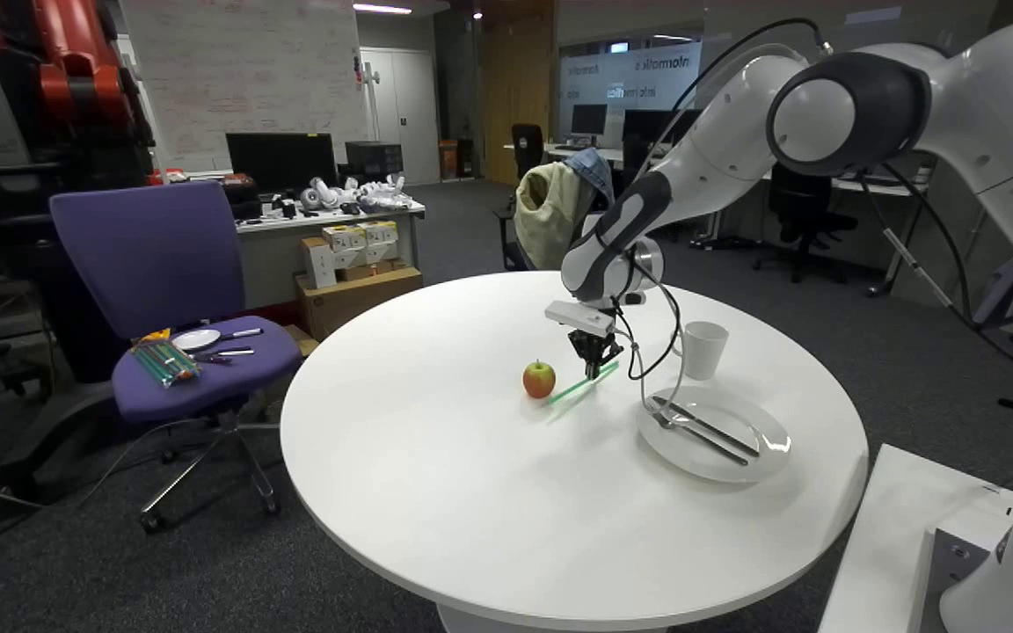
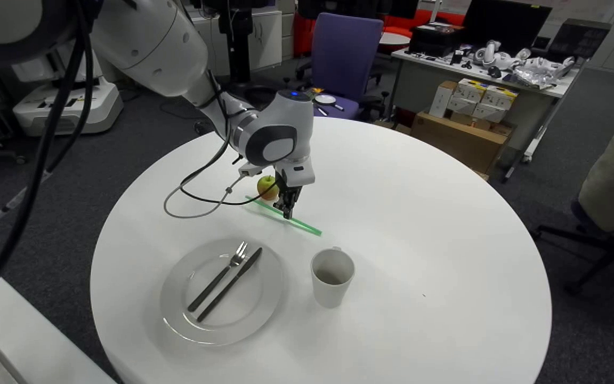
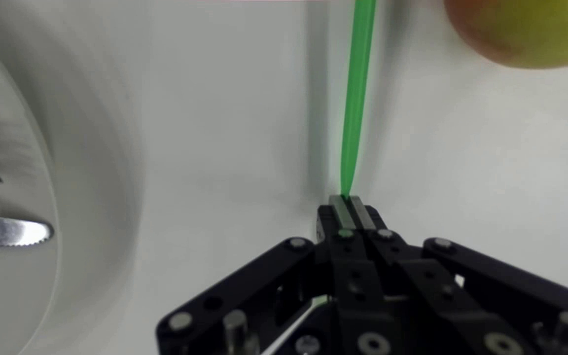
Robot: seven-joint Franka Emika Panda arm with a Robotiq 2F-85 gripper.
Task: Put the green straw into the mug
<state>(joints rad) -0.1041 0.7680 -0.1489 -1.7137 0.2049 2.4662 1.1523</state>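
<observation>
The green straw shows in both exterior views (image 1: 568, 391) (image 2: 307, 228) and runs up the wrist view (image 3: 358, 79). My gripper (image 3: 346, 198) is shut on the straw near its middle and pinches it flat at the fingertips. The gripper (image 1: 593, 375) points down in both exterior views (image 2: 287, 215). The straw lies about level, and its shadow falls a little apart from it, so it seems just above the table. The white mug stands upright, apart from the straw, with its opening up, in both exterior views (image 1: 705, 352) (image 2: 330, 288). The mug is out of the wrist view.
A red-green apple (image 1: 539, 380) (image 2: 265, 186) (image 3: 525, 34) sits close to one end of the straw. A white plate (image 1: 691, 464) (image 2: 176, 282) (image 3: 22, 301) with a fork (image 2: 216, 285) and knife (image 2: 232, 282) lies near the mug. All stand on a round white table (image 1: 436, 457).
</observation>
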